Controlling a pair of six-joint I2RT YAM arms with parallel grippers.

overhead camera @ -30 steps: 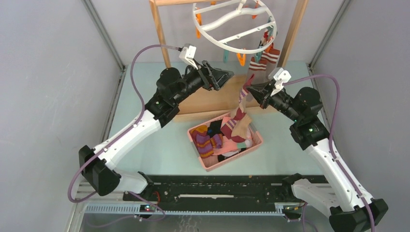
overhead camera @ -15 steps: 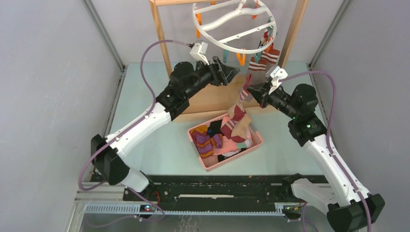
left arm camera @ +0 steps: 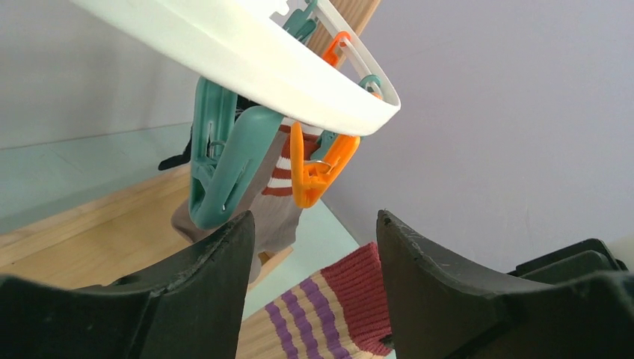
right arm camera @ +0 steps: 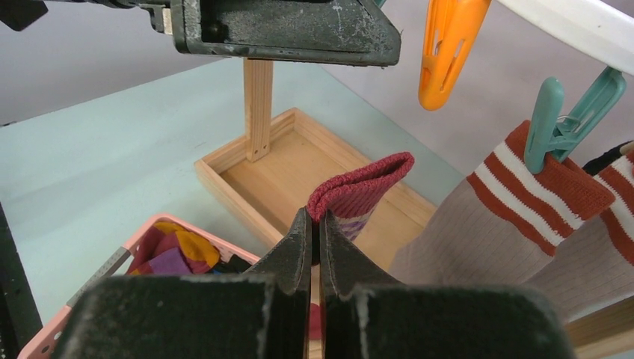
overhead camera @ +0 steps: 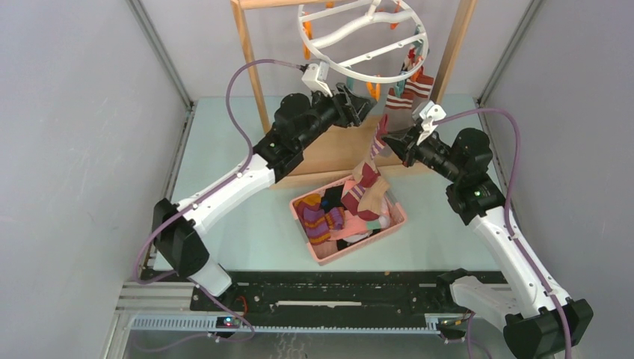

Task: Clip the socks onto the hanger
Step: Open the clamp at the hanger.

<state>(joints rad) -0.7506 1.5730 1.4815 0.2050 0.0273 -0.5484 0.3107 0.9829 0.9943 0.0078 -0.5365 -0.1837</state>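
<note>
Maroon ribbed-knit sock point(right arm camera: 359, 196) hangs pinched between the right arm's tapered black fingers point(right arm camera: 295, 250).

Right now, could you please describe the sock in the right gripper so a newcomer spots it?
Look below the white hanger ring, above the pink basket. The sock dangles from the right gripper, unclipped; its maroon cuff and purple stripes differ from the clipped tan, rust-cuffed socks.

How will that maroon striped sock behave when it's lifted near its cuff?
Probably floppy: the sock droops limply from the right fingers toward the basket. Likely light, since a thin pinch holds it. The soft cuff bulges above the grip, so it may sag or twist.
</note>
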